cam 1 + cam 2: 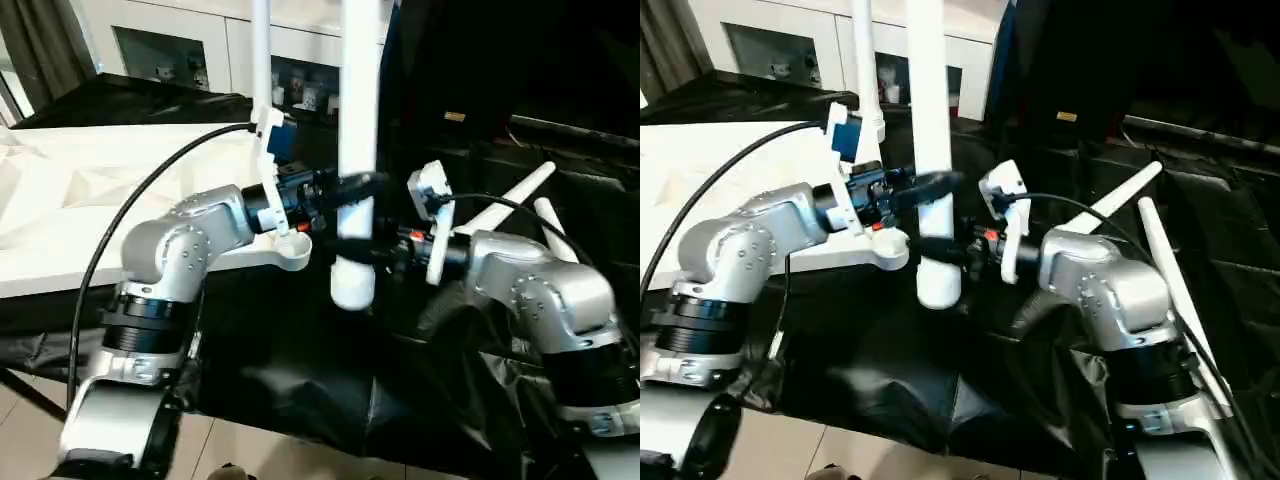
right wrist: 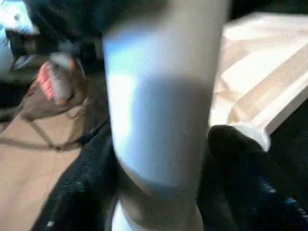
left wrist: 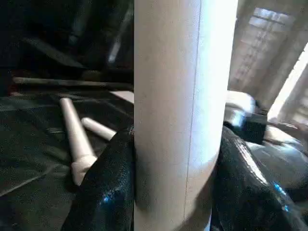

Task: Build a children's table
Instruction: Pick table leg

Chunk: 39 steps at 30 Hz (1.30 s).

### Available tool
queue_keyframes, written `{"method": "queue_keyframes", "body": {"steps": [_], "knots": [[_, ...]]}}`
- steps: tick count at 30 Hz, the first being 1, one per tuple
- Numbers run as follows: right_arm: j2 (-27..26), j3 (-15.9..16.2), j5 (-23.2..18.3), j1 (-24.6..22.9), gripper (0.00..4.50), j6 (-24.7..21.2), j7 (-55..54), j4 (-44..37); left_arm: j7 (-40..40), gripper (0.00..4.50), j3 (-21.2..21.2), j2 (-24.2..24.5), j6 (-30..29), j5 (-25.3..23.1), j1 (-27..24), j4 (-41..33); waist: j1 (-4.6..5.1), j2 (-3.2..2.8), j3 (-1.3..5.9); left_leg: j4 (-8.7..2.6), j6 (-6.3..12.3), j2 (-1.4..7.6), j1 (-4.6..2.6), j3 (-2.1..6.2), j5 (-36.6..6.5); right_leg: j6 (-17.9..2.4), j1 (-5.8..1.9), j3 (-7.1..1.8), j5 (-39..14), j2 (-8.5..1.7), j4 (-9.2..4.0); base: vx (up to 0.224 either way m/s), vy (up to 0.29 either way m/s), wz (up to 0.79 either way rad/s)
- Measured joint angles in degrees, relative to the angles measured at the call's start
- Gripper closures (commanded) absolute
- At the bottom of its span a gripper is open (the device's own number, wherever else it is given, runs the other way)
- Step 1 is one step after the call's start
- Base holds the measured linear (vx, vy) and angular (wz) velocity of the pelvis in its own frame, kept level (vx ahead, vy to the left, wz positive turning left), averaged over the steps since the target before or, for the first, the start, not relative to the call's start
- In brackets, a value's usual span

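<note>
A white table leg (image 1: pixel 357 120) stands upright in mid-air at the centre. My left gripper (image 1: pixel 355 187) is shut on it, with black fingers (image 3: pixel 103 192) pressed on both sides of the tube (image 3: pixel 183 110). My right gripper (image 1: pixel 362 253) reaches around the same leg (image 2: pixel 159 120) lower down, near its bottom end. That end hangs just right of a round corner socket (image 1: pixel 293 250) of the white tabletop (image 1: pixel 90 200), which lies underside up on the left. Another leg (image 1: pixel 261 60) rises upright behind my left wrist.
Two more white legs (image 1: pixel 520 195) (image 1: pixel 548 222) lie on the black cloth (image 1: pixel 330 390) at the right, behind my right arm. A white cabinet with glass doors (image 1: pixel 160 50) stands at the back. Tiled floor shows at the lower left.
</note>
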State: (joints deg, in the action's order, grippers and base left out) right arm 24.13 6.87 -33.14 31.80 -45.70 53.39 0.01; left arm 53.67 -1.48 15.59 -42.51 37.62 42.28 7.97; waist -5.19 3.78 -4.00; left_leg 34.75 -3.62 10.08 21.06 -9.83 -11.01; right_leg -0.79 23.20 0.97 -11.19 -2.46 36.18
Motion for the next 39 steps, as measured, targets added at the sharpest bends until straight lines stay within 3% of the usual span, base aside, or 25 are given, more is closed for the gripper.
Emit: {"method": "queue_keyframes", "body": {"steps": [6,25,39], "knots": [[2.66,2.66,-0.6,0.0,1.0,-1.69,4.99,-1.19,3.88,2.62,-1.34,1.18,0.0,0.22,0.04,-0.11,0.02,0.0,0.0,0.03,0.01,0.0,-0.04,0.0,0.01,-0.03,-0.04,0.0,0.02,0.0,0.01,0.0,0.0,0.0],[1.09,2.67,-1.46,0.03,1.0,-3.02,5.74,-1.09,6.54,2.62,-2.26,1.03,0.02,0.53,0.07,-1.08,-0.02,0.0,0.0,0.04,0.01,0.0,-0.02,0.0,0.02,-0.04,-0.04,0.0,0.04,-0.01,0.01,0.0,0.0,0.0],[0.5,2.67,-2.08,0.03,2.28,-3.46,5.54,-1.18,7.3,2.62,-2.23,1.34,-0.12,0.95,0.06,-2.28,-0.04,0.0,0.0,0.05,0.01,0.0,-0.03,0.0,0.03,-0.04,-0.04,0.01,0.04,-0.01,0.03,0.0,0.0,0.0]]}}
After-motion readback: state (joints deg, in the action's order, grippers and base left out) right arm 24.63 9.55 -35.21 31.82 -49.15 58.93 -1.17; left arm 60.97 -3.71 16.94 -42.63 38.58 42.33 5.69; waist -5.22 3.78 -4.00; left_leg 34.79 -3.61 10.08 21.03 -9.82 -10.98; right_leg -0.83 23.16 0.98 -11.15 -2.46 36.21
